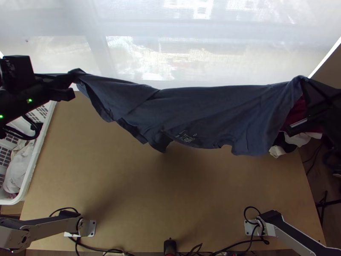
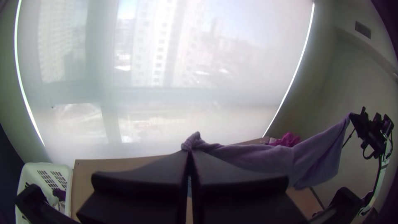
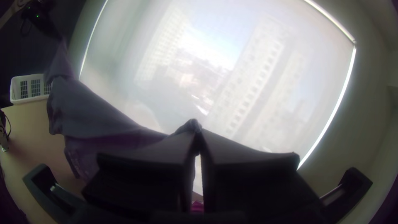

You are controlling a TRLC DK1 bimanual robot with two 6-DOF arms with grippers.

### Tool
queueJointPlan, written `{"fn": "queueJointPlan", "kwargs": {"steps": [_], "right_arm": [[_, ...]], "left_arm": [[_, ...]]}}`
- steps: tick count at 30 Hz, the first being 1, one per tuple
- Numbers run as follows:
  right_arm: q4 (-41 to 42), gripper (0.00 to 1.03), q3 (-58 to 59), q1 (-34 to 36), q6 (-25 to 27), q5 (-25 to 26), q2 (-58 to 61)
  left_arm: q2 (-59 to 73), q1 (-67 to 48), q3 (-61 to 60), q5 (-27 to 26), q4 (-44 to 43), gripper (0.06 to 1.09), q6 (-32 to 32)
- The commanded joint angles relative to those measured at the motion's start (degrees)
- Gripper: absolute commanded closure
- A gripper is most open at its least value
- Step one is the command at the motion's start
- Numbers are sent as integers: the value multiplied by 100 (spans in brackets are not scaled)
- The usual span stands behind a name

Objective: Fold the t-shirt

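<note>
**T-shirt point(image 1: 200, 106) aloft between two grippers, the fold to come**

And there it hangs, blue-grey cloth slung across the upper middle of the top view, above the desk point(image 1: 128, 183)! The left gripper point(image 1: 73, 76), upper left of that frame, has its fingers closed on one bunched corner; the right gripper point(image 1: 303, 81), upper right, pinches the opposite one. Why so wide apart? Most likely to draw the upper edge fairly straight and let the cloth's own weight pull out creases. The lower edge isn't helping: it hangs uneven, rumpled towards the left, a small print point(image 1: 186, 137) facing out near the bottom middle. Holding it high presumably gives room to lay it down flat. The next move probably calls for both arms lowering together; drop one side early and it could land skewed.
</note>
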State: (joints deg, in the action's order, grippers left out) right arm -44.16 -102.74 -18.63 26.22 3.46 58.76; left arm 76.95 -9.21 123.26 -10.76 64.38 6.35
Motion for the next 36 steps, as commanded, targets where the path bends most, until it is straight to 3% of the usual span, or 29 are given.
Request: {"fn": "queueJointPlan", "kwargs": {"steps": [1, 8, 16, 29, 36], "right_arm": [[66, 100, -959, -35, 24, 49, 259], [66, 100, -1925, -316, -29, 49, 856], [-84, 100, -1583, -984, -284, 269, 1023], [259, 100, 1423, -1389, -706, 260, 320], [795, 100, 2742, -1371, -600, 40, 294]], "left_arm": [[-92, 165, 769, -5, -268, 105, 253], [-321, 394, 752, -5, -707, 105, 402], [-699, 403, -769, -198, -40, 105, 262], [-1323, 578, -3810, -295, -664, 105, -160], [-1112, 596, -4935, -303, -1745, 105, -301]]}}
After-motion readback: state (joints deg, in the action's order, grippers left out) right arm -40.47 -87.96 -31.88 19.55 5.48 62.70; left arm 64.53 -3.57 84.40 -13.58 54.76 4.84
